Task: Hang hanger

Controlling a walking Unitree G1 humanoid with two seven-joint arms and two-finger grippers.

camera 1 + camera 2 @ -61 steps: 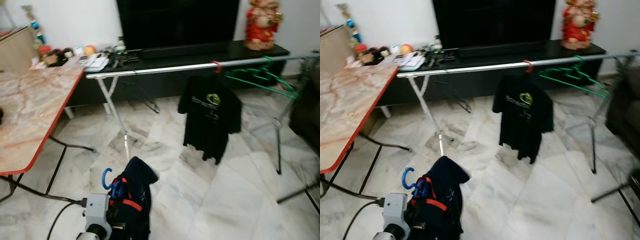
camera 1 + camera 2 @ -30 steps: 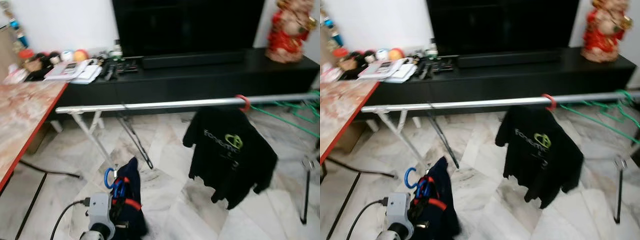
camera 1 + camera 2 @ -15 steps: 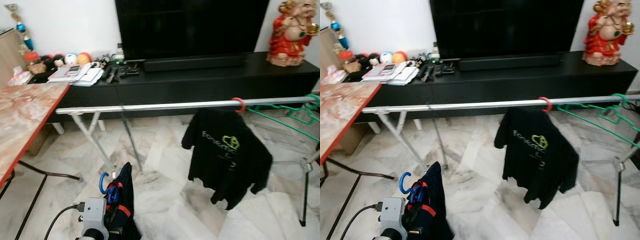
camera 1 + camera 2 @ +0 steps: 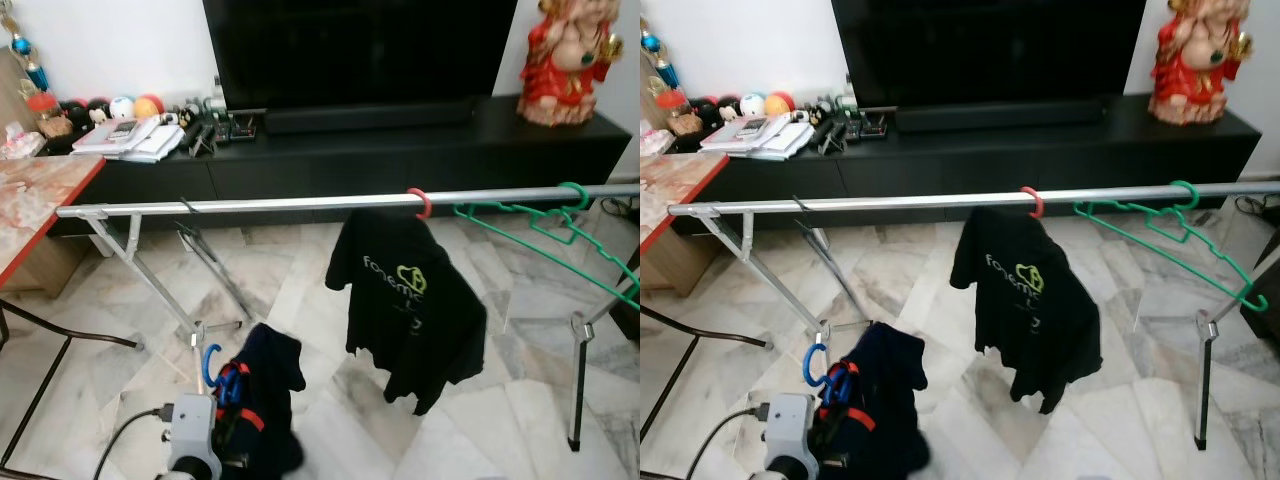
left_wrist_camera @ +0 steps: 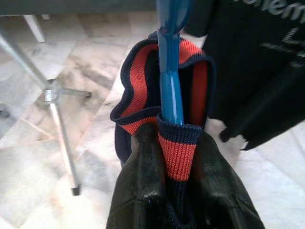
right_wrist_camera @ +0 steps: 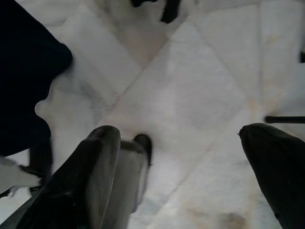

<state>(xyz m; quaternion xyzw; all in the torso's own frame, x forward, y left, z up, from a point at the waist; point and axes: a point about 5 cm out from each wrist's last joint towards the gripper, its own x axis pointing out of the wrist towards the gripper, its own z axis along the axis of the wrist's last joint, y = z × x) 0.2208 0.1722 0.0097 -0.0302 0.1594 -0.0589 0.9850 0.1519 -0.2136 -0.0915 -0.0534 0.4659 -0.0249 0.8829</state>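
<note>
Big silver rail point(image 4: 300, 204) spanning the room over marble floor point(image 4: 1120, 420), black tee point(image 4: 405, 305) on red hook hanging mid-rail, green hanger point(image 4: 1160, 235) w/ it further right. Navy garment point(image 4: 262, 400) on blue hanger point(image 5: 170, 71) down low by left arm, below rail. Left gripper point(image 5: 176, 171) clamped on collar + hanger neck. Right gripper point(image 6: 186, 157) spread wide over floor.

Blue hanger point(image 5: 170, 71) hook cut off above, shoulders hidden inside navy garment point(image 4: 262, 400).

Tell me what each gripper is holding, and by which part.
The left gripper grips the blue hanger at its neck, through the navy garment's striped collar. The right gripper is open, holding nothing.
</note>
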